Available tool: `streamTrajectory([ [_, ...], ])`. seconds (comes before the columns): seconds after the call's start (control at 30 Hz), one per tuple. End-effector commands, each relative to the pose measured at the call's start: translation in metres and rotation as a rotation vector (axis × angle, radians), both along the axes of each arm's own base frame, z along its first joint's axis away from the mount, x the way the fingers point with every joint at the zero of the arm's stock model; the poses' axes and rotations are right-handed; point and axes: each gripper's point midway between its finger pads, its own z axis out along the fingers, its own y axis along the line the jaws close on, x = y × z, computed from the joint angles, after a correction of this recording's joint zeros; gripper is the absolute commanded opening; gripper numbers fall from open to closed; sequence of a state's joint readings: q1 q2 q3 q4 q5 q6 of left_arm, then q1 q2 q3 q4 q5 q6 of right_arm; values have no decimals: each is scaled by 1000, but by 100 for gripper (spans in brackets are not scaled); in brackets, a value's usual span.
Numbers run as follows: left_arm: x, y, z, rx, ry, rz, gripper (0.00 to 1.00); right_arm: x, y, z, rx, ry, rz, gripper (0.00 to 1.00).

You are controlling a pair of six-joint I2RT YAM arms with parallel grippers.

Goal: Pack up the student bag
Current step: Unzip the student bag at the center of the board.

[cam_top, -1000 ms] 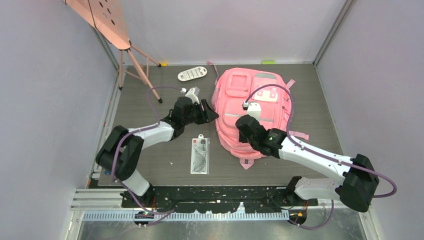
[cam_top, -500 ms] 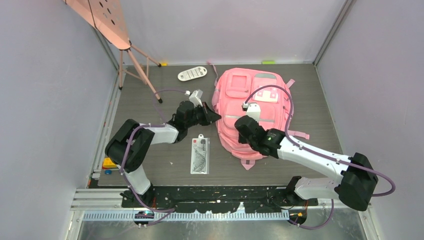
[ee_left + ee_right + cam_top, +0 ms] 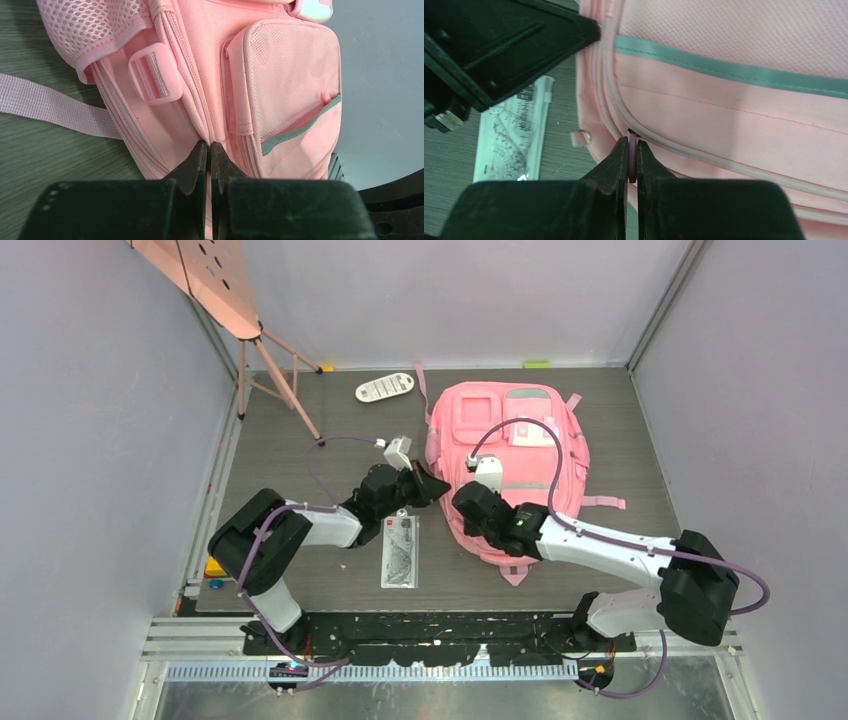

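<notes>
The student bag (image 3: 520, 455) is a large pink backpack lying flat in the middle of the table. My left gripper (image 3: 437, 483) sits at its left edge. In the left wrist view its jaws (image 3: 210, 146) are shut, pinching the seam fold between the bag's body and a mesh side pocket (image 3: 280, 75). My right gripper (image 3: 460, 505) rests on the bag's near left part. In the right wrist view it (image 3: 632, 150) is shut on a thin pink zipper pull beside the pale piping of the bag (image 3: 734, 110).
A white packet with a ruler set (image 3: 400, 552) lies just left of the bag, also visible in the right wrist view (image 3: 511, 135). A white oblong item (image 3: 385, 388) lies at the back. A pink stand on tripod legs (image 3: 262, 360) occupies the back left corner.
My left gripper moved right and closed on the bag's left edge. The right gripper shifted left and nearer, and the bag slid and turned slightly with it.
</notes>
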State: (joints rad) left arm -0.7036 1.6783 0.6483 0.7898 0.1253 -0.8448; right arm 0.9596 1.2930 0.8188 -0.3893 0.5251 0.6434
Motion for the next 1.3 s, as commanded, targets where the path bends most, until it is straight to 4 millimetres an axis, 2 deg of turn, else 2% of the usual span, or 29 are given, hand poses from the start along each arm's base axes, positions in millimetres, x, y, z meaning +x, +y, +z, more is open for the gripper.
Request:
streamTrajectory([
  [0.0,-31,-25,41,-112,-58,-128,0,21,45,37,190,-98,16,1],
  [0.13,-38,-26,49,-123,-65,-139,0,23,58,44,206,-114,48,1],
  [0.3,-49,-22,47,-119,-59,-134,0,34,64,67,241,-160,16,0],
  [0.5,-67,-24,44,-117,-50,-141,0,57,48,86,195,-226,-162,0],
  [0.7,-78,-27,38,-108,-40,-155,0,72,38,95,163,-291,-268,0],
  [0.9,-80,-23,29,-94,-22,-146,0,80,34,109,140,-348,-283,4],
  [1.0,-78,-18,29,-88,-29,-123,0,79,35,118,130,-362,-248,13],
  [1.07,-74,-10,29,-78,-28,-97,0,77,33,125,124,-368,-223,24],
  [1.1,-71,-5,30,-71,-25,-88,0,74,29,129,126,-373,-214,33],
  [1.13,-70,-1,26,-47,-7,-87,0,72,28,130,112,-373,-190,38],
  [1.17,-69,3,23,-23,6,-98,0,69,24,134,108,-377,-180,49],
  [1.2,-67,3,25,-5,12,-119,0,67,22,135,84,-378,-160,53],
  [1.23,-67,4,26,14,15,-140,0,65,16,138,53,-382,-139,63],
  [1.27,-66,7,26,32,18,-150,0,63,12,138,35,-380,-128,68],
])
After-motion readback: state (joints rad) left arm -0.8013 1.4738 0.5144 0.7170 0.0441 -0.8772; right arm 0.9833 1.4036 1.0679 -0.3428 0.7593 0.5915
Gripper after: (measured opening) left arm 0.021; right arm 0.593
